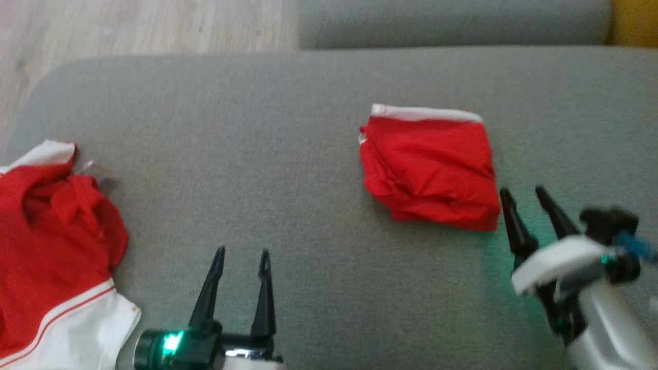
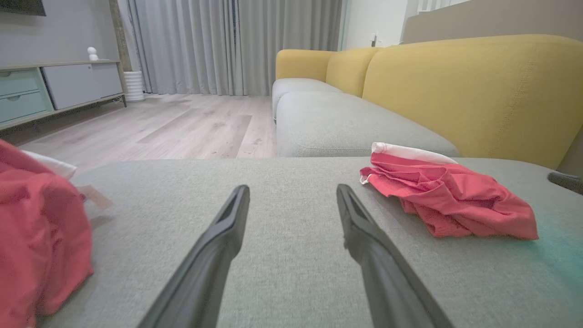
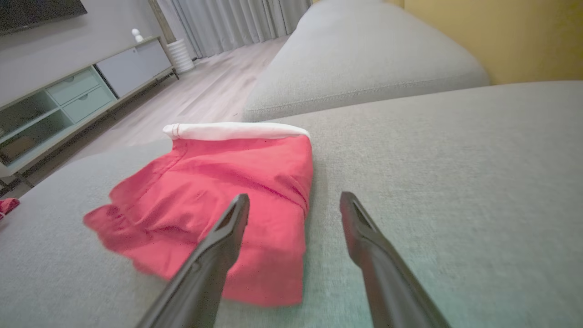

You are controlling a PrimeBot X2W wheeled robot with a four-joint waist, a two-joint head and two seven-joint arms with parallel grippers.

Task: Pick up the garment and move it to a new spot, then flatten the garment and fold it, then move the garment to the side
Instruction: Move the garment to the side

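A red garment (image 1: 431, 165) with a white band lies folded into a rough square on the grey cushion (image 1: 288, 154). It also lies at the right of the left wrist view (image 2: 451, 196) and under the right wrist view's left finger (image 3: 218, 191). My right gripper (image 1: 523, 195) stands open just right of the garment's near corner, nothing between its fingers. My left gripper (image 1: 242, 257) is open over bare cushion near the front edge, well left of the folded garment. In their own views the left gripper (image 2: 291, 191) and the right gripper (image 3: 294, 200) both hold nothing.
A second red and white garment (image 1: 51, 241) lies crumpled at the cushion's left front corner, also at the left wrist view's left edge (image 2: 36, 237). A yellow sofa back (image 2: 473, 91) rises on the right. Wooden floor (image 1: 128, 25) lies beyond the cushion.
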